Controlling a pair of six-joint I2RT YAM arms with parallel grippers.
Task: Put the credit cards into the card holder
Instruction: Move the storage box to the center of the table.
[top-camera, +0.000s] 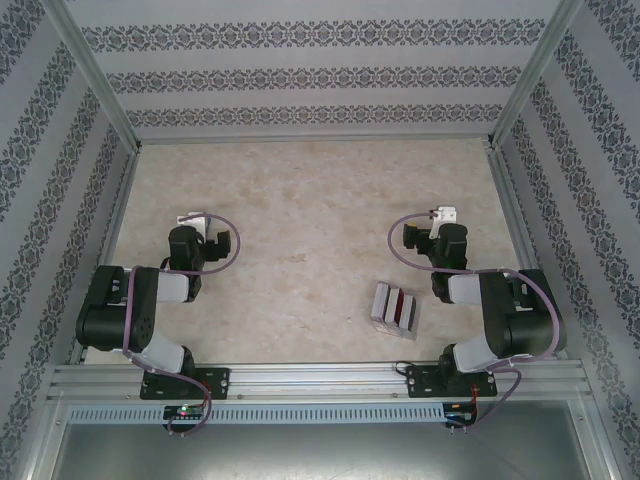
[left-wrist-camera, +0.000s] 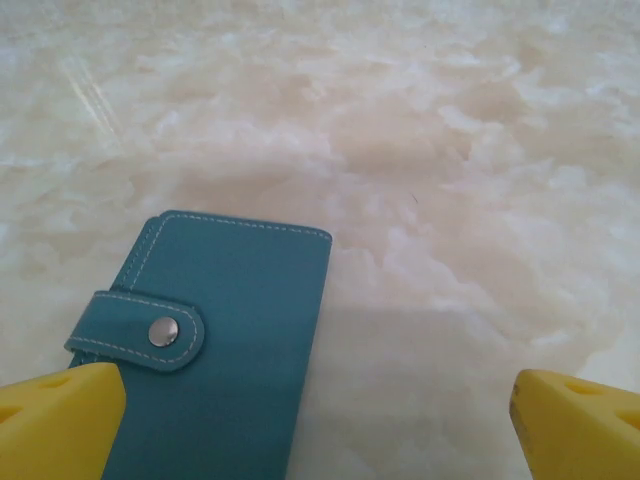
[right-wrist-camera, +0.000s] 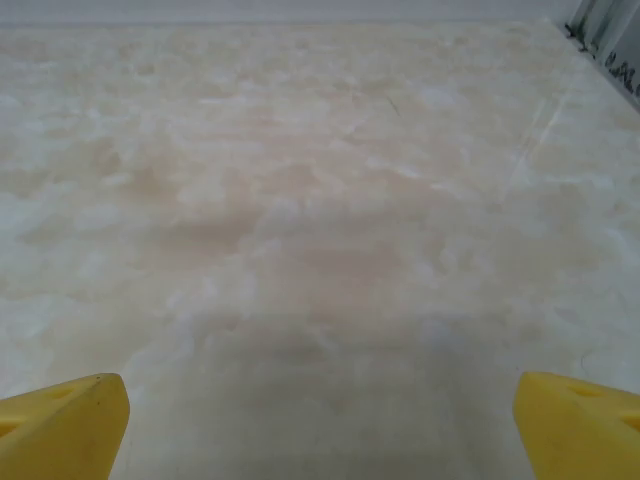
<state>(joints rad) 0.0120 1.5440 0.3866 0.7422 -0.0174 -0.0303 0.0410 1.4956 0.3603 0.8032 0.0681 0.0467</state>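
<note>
Left gripper (left-wrist-camera: 318, 425) spread wide — card holder (left-wrist-camera: 230, 350) lies shut at its left side. Right gripper (right-wrist-camera: 320, 425) spread too, empty — credit cards (top-camera: 397, 305) behind it.

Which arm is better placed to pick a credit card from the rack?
Right. The credit cards stand in the rack close to the open right gripper; the left gripper is over the card holder.

A pale, marbled beige tabletop (top-camera: 300, 200) sits enclosed by three walls (top-camera: 320, 80) papered in grey stripes with dark floral bands, edged by aluminium rails (top-camera: 320, 375), softly lit.
</note>
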